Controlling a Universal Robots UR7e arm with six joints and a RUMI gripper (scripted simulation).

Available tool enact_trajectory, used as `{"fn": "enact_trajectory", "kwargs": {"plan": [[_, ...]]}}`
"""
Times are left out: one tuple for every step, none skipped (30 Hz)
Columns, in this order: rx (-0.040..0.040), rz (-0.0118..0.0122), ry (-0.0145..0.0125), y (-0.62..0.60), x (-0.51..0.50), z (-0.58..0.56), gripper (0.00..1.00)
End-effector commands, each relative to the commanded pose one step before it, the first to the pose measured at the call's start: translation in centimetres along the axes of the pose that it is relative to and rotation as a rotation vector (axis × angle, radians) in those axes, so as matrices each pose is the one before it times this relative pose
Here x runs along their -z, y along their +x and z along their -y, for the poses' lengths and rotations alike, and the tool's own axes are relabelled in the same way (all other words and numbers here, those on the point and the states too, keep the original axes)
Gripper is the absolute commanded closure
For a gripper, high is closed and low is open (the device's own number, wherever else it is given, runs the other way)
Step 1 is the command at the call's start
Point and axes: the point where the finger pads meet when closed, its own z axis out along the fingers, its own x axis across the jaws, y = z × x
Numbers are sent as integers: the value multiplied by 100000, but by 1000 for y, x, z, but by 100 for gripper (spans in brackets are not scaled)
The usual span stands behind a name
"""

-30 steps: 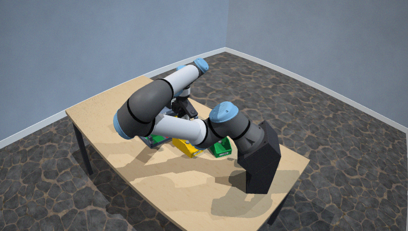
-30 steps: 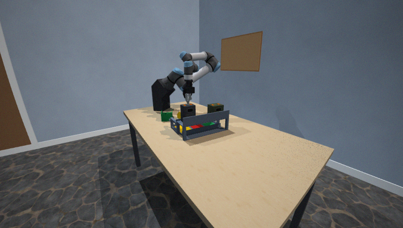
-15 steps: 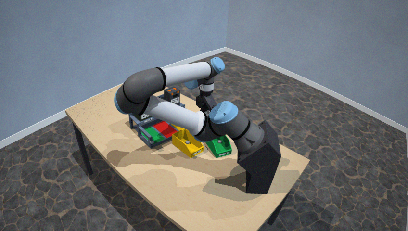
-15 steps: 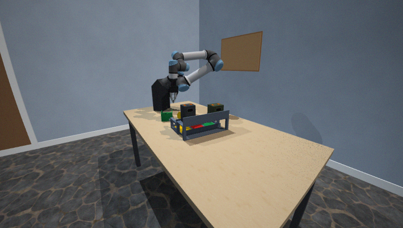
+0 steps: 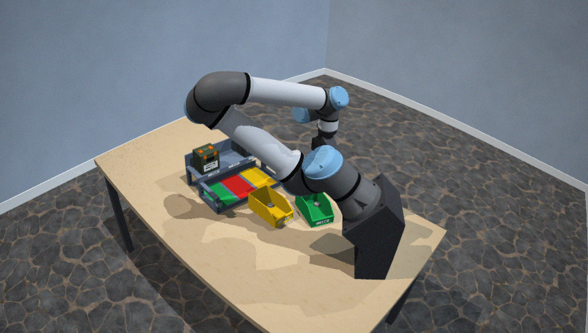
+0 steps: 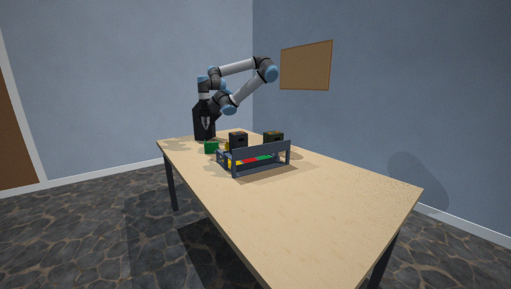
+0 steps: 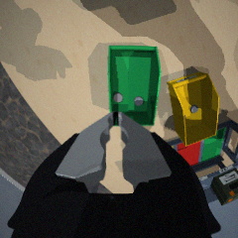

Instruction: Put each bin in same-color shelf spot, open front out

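The gripper (image 6: 205,127) (image 7: 116,112) was clenched with nothing between its fingertips, hanging point-down above the desk (image 5: 263,284) (image 6: 287,214) (image 7: 55,94). In the wrist view its tips overlapped the near edge of the green bin (image 5: 314,212) (image 6: 211,147) (image 7: 134,79), which lay just ahead of them; whether they touched it could not be told. The green bin stood upright on the desk, with two small round grey parts visible inside from the gripper's side. To the right of the gripper in that view, near the green bin but apart from it, sat the yellow bin (image 5: 267,208) (image 6: 226,146) (image 7: 193,116), with a round grey part in it. Beyond the yellow bin, farther from the gripper, stood the grey-blue shelf (image 5: 217,206) (image 6: 233,170) (image 7: 227,132). Its lower level bore a green mark (image 5: 220,193) (image 6: 264,157) (image 7: 213,147), a red mark (image 5: 238,186) (image 6: 249,160) (image 7: 188,154) and a yellow mark (image 5: 255,175) (image 6: 235,163), the red one in the middle. Neither bin was in its spot. On the shelf's upper board, also well apart from the gripper, stood a dark green case (image 5: 206,158) (image 6: 273,136) (image 7: 227,188) with orange details. A dark grey case (image 6: 238,140) stood at the yellow-mark side of the shelf in the exterior view.
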Motion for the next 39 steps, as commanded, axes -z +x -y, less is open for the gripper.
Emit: {"fn": "enact_trajectory", "kwargs": {"plan": [[-1338, -532, -217, -1569, -484, 271, 100], [0, 0, 0, 0, 0, 0, 100], [-5, -2, -1, -3, 0, 2, 100], [0, 0, 0, 0, 0, 0, 100], [0, 0, 0, 0, 0, 0, 100], [0, 0, 0, 0, 0, 0, 100], [0, 0, 0, 0, 0, 0, 100], [0, 0, 0, 0, 0, 0, 100], [0, 0, 0, 0, 0, 0, 100], [0, 0, 0, 0, 0, 0, 100], [0, 0, 0, 0, 0, 0, 100], [0, 0, 0, 0, 0, 0, 100], [0, 0, 0, 0, 0, 0, 100], [-2, -1, 0, -5, -3, 0, 85], [-1, -1, 0, -3, -2, 0, 85], [-1, 0, 0, -2, -1, 0, 85], [-1, 0, 0, -2, -1, 0, 85], [0, 0, 0, 0, 0, 0, 85], [0, 0, 0, 0, 0, 0, 85], [0, 0, 0, 0, 0, 0, 85], [0, 0, 0, 0, 0, 0, 85], [0, 0, 0, 0, 0, 0, 85], [0, 0, 0, 0, 0, 0, 85], [0, 0, 0, 1, 0, 0, 85], [0, 0, 0, 1, 0, 0, 85], [0, 0, 0, 1, 0, 0, 85], [0, 0, 0, 1, 0, 0, 85], [0, 0, 0, 1, 0, 0, 85], [0, 0, 0, 1, 0, 0, 85], [0, 0, 0, 1, 0, 0, 85], [0, 0, 0, 1, 0, 0, 85], [0, 0, 0, 1, 0, 0, 85], [0, 0, 0, 1, 0, 0, 85], [0, 0, 0, 1, 0, 0, 85], [0, 0, 0, 0, 0, 0, 85], [0, 0, 0, 0, 0, 0, 85], [0, 0, 0, 0, 0, 0, 85], [0, 0, 0, 0, 0, 0, 85], [0, 0, 0, 0, 0, 0, 85]]}}
